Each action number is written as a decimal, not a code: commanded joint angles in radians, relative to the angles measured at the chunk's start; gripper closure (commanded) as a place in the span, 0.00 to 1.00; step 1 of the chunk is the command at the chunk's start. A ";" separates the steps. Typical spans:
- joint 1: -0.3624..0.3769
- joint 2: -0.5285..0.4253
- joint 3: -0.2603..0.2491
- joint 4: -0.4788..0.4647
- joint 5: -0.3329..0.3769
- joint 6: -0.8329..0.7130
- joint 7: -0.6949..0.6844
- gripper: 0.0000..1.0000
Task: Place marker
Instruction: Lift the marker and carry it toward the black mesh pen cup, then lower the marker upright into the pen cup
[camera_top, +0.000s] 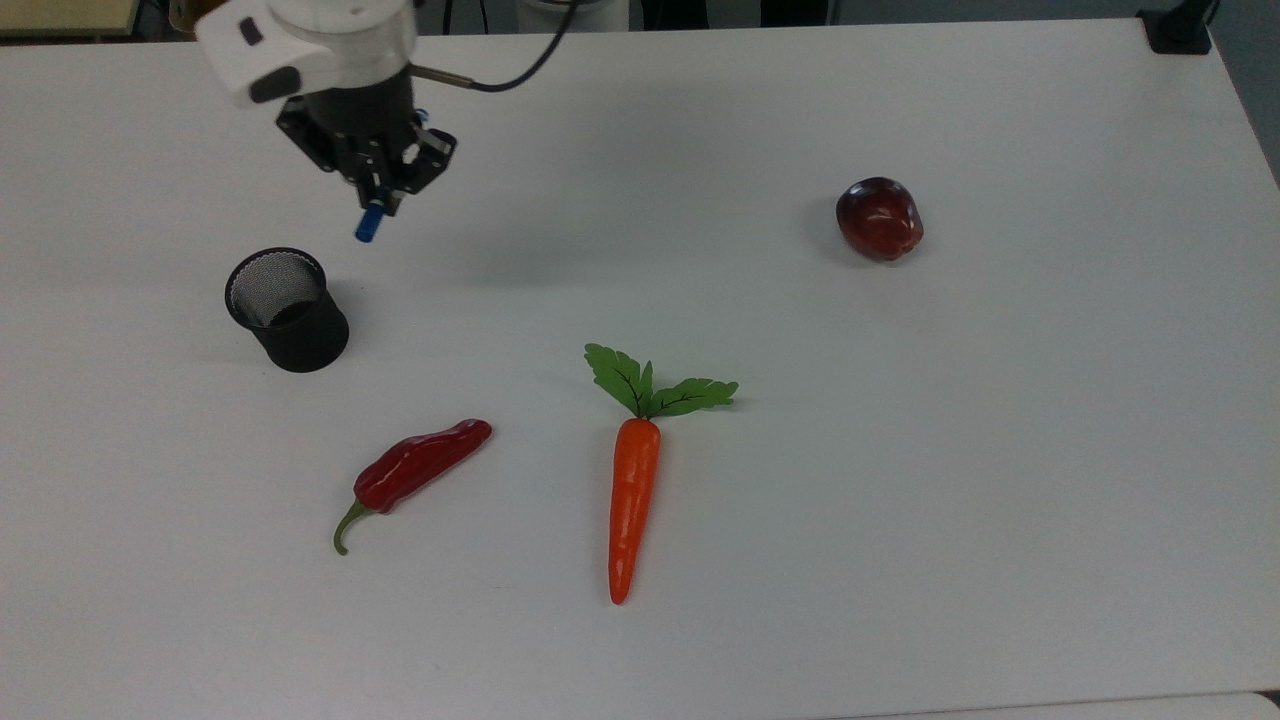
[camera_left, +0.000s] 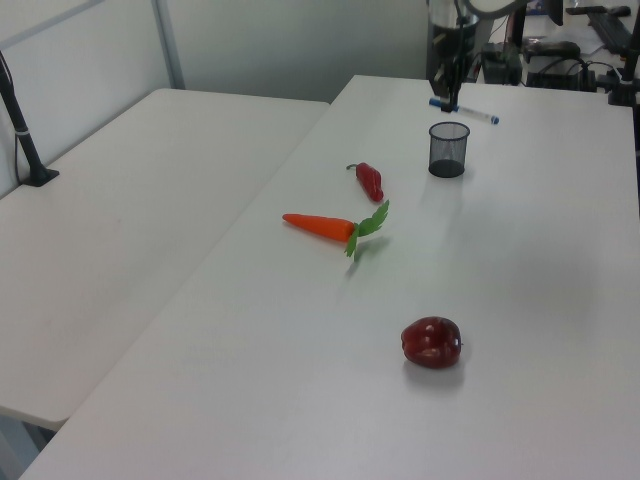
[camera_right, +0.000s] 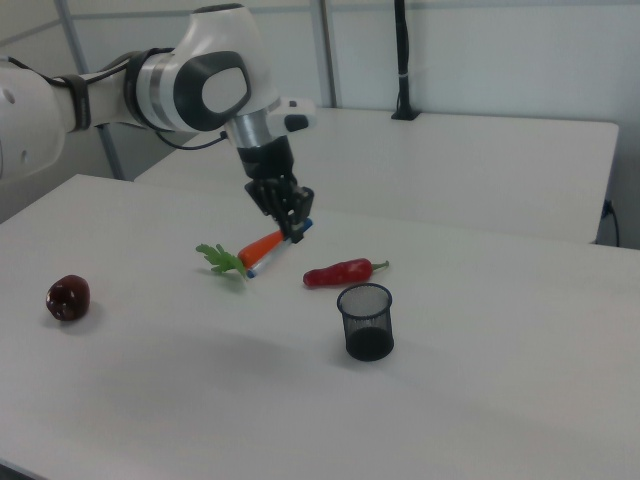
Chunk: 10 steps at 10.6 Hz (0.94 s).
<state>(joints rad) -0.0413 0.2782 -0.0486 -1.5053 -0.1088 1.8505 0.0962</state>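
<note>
Above the table's far left corner in the top view, my pincer (camera_top: 378, 196) grips the slim white marker with a blue cap (camera_top: 369, 224), held level off the white table (camera_top: 1000, 450). Nearer me stand the black mesh cup (camera_top: 287, 309), red chili pepper (camera_top: 415, 468), orange carrot (camera_top: 632, 500) and dark red apple (camera_top: 879, 218).

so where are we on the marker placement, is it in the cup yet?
Not yet. Done: the marker is picked up, clamped in the jaws of the gripper and held in the air, roughly level in the left view. In hand: the gripper hangs near the black mesh cup, just off to the top view's upper right of it, not over its opening. Left: likely lining up over the cup and releasing.
</note>
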 joint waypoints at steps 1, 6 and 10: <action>-0.015 -0.002 -0.059 0.008 -0.014 0.171 -0.036 0.89; -0.078 0.021 -0.063 -0.068 -0.046 0.545 -0.039 0.89; -0.094 0.071 -0.063 -0.150 -0.083 0.740 -0.039 0.89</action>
<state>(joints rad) -0.1344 0.3408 -0.1080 -1.5907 -0.1740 2.4849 0.0683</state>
